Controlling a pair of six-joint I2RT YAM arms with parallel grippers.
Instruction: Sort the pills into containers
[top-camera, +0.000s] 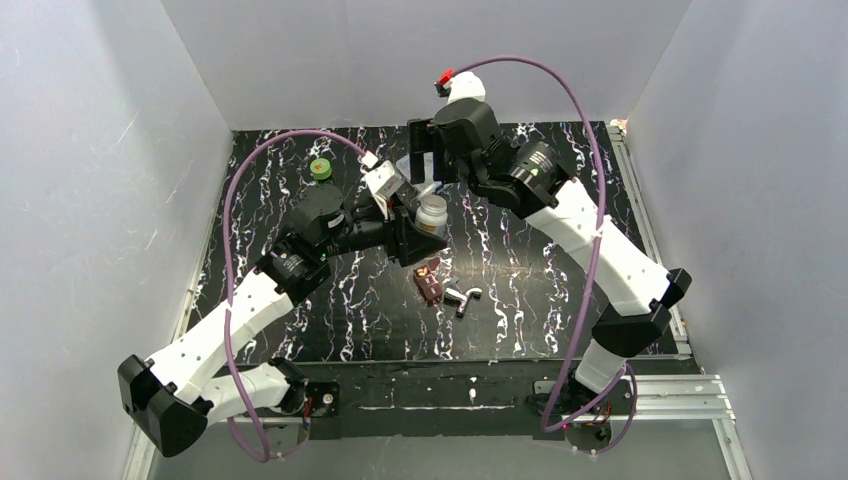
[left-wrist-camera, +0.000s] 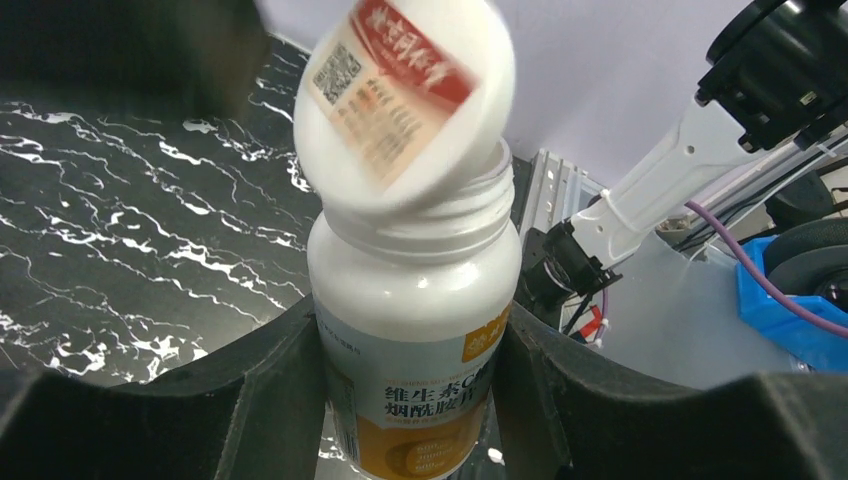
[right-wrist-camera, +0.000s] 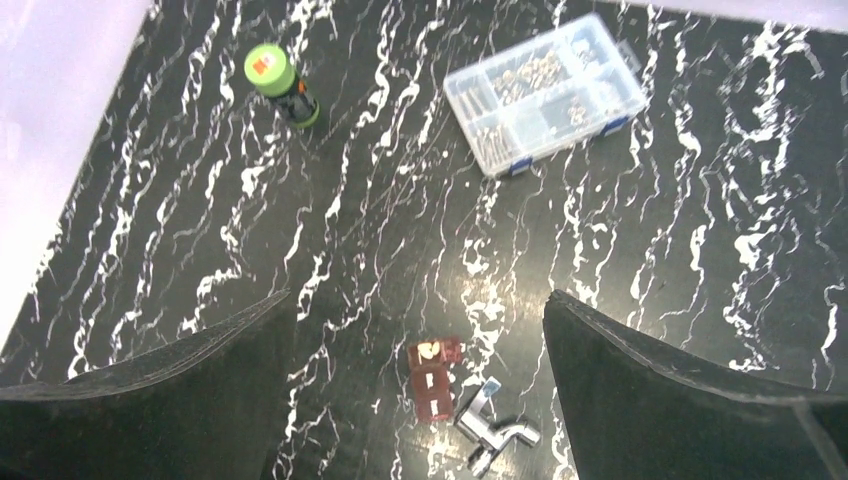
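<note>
Black veined counter (top-camera: 330, 320) carries everything. On it the left claw (left-wrist-camera: 410, 410) is clamped around the white vitamin bottle (left-wrist-camera: 415, 320), whose cap (left-wrist-camera: 405, 95) sits tilted, seemingly loose. The right claw (right-wrist-camera: 418, 300) hangs wide open and empty. Best to clear the cap, then tip slowly over the red-brown pill case (right-wrist-camera: 433, 382), lying mid-counter. The clear compartment box (right-wrist-camera: 545, 92) and green-capped bottle (right-wrist-camera: 272, 78) sit well apart. The silver metal piece (right-wrist-camera: 495, 425), just beside the case, could catch strays.

Left gripper (left-wrist-camera: 412, 372) clamps a bottle (left-wrist-camera: 410, 285); right gripper (right-wrist-camera: 418, 302) hovers high, jaws spread wide
</note>
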